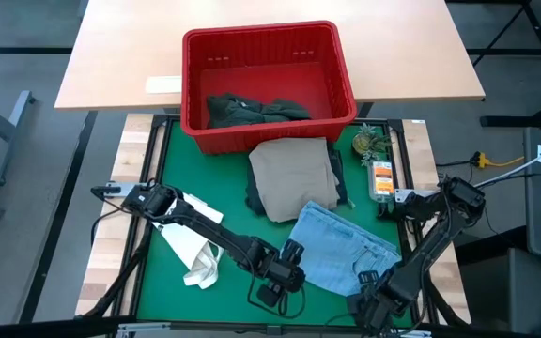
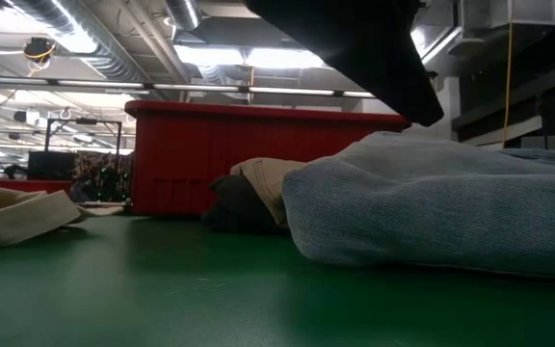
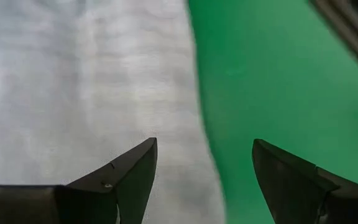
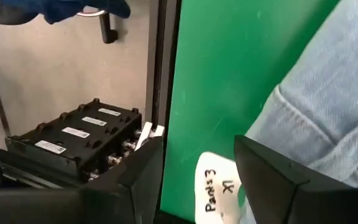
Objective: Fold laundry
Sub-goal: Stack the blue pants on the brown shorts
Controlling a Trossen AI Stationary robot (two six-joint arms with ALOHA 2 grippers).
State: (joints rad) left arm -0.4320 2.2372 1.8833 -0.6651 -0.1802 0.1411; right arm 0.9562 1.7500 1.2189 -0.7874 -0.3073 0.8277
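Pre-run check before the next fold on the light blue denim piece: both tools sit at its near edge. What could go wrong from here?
1. The open left tool hovers over the edge of the light blue denim garment; it may pinch only a thin layer, or miss.
2. The denim overlaps the folded beige cloth piece; pulling could drag that fold apart.
3. The open right tool sits by a white paper tag and could grab it instead.

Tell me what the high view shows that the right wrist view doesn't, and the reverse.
Only the high view: the red basket holding a dark garment, the beige piece, the tote bag, and the open left gripper beside the jeans. Only the right wrist view: a white tag reading "Pants" between the open right gripper fingers, and a black box off the table. Both: the light blue jeans on the green mat.
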